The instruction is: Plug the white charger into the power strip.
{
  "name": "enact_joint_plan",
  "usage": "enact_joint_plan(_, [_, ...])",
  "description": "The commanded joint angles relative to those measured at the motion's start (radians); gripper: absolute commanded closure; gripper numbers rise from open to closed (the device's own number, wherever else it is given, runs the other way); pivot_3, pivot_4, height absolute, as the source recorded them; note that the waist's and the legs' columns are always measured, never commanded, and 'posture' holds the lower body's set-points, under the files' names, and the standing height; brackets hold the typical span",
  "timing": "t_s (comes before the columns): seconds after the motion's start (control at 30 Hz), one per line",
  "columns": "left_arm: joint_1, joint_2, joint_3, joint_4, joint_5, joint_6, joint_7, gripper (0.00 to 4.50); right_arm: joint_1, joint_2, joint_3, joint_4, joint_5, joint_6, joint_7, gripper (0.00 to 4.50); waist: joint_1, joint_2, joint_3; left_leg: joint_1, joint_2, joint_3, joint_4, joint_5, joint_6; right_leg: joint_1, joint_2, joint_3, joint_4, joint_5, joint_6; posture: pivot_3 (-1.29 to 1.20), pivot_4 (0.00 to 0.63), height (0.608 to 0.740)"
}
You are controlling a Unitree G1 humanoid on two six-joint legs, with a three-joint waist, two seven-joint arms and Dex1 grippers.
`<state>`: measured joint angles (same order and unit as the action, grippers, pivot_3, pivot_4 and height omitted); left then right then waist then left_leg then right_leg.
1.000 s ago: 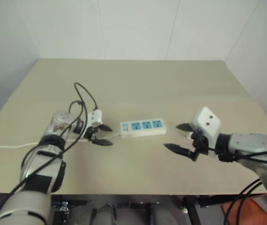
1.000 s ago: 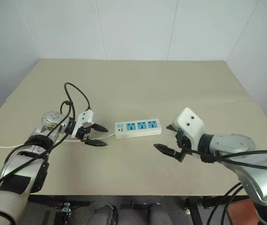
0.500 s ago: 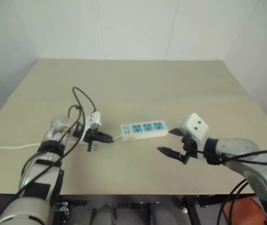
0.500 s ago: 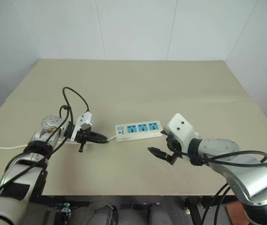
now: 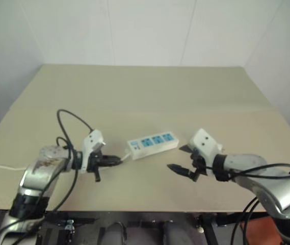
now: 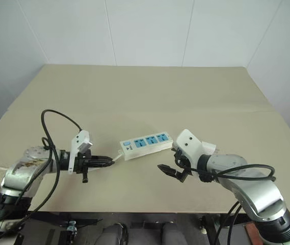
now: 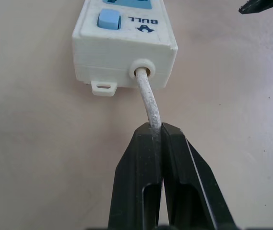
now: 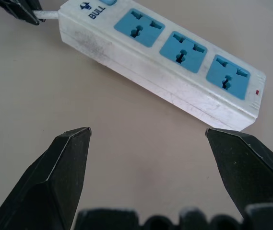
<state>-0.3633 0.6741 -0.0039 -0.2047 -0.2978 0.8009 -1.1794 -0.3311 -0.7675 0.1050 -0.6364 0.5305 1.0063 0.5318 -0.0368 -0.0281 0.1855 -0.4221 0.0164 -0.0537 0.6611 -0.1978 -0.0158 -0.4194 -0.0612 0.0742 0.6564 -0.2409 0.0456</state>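
Now the table (image 5: 150, 92) carries the power strip (image 5: 153, 142) at a new angle: since a second ago its switch end has swung toward the robot and to the left, so the bar lies skewed rather than square. That follows from the left gripper (image 7: 161, 128), which was spread beside the thin white cord (image 7: 147, 98) and is now clenched on it just behind the strip's end wall, the arm drawn back with it. The right gripper (image 8: 148, 134) has come in closer and lower, its fingers spread wide and empty, facing the three blue sockets (image 8: 180, 46) from just beside the strip. The white charger itself I cannot pick out. In my judgement the strip is being repositioned; plugging has not begun.
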Motion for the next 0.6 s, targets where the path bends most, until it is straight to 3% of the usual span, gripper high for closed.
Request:
enact_joint_plan(0.03, [-0.012,0.033,-0.033,-0.015,-0.013,-0.033,-0.001,4.21,-0.013,-0.001,-0.026,0.0,-0.018,-0.036,0.011,0.0,-0.002,0.0,0.0,0.0,0.0,0.0,0.0,0.0,0.0,0.0,0.0,0.0,0.0,0.0,0.0,0.0,0.15,0.74])
enact_joint_plan(0.3, [-0.048,0.082,0.025,0.048,-0.073,-0.136,-0.043,1.66,-0.003,-0.033,-0.134,0.006,-0.002,-0.035,0.049,0.0,-0.002,0.0,0.0,0.0,0.0,0.001,0.0,0.0,0.0,0.0,0.0,0.0,-0.001,0.0,0.0,0.0,0.15,0.74])
enact_joint_plan(0.37, [-0.036,0.117,0.088,0.064,-0.118,-0.2,-0.101,0.94,0.001,-0.018,-0.208,-0.013,0.046,-0.014,0.05,0.0,-0.005,0.0,0.0,0.0,0.0,0.001,0.0,0.0,0.0,-0.001,0.0,0.0,-0.001,0.0,0.0,0.0,0.15,0.74])
enact_joint_plan(0.43, [-0.032,0.083,0.135,0.128,-0.11,-0.376,-0.089,0.26,0.008,-0.016,-0.24,-0.026,0.069,-0.002,0.046,0.0,-0.006,0.0,0.0,0.0,0.001,0.001,0.0,0.0,0.0,-0.001,0.0,0.0,-0.001,0.0,-0.001,0.0,0.15,0.74])
enact_joint_plan(0.47, [-0.039,0.035,0.156,0.185,-0.097,-0.465,-0.039,0.05,0.013,-0.02,-0.241,-0.03,0.068,0.001,0.043,0.0,-0.005,0.001,-0.001,0.0,0.001,0.001,-0.001,0.0,0.0,-0.001,0.0,0.0,-0.001,0.0,-0.001,0.0,0.15,0.74])
enact_joint_plan(0.53, [-0.048,-0.069,0.184,0.368,-0.074,-0.717,-0.015,0.05,0.022,-0.007,-0.241,-0.021,0.069,-0.013,0.039,0.0,0.002,0.002,-0.003,0.002,0.0,0.001,-0.001,0.0,0.0,0.002,0.0,0.0,-0.001,0.0,-0.001,0.0,0.15,0.74])
enact_joint_plan(0.6, [-0.061,-0.135,0.207,0.473,-0.083,-0.83,-0.006,0.05,0.025,0.01,-0.243,-0.011,0.074,-0.027,0.036,0.0,0.008,0.002,-0.002,0.006,0.0,0.001,-0.001,0.0,0.0,0.007,0.0,0.0,-0.003,0.0,-0.001,0.0,0.15,0.74])
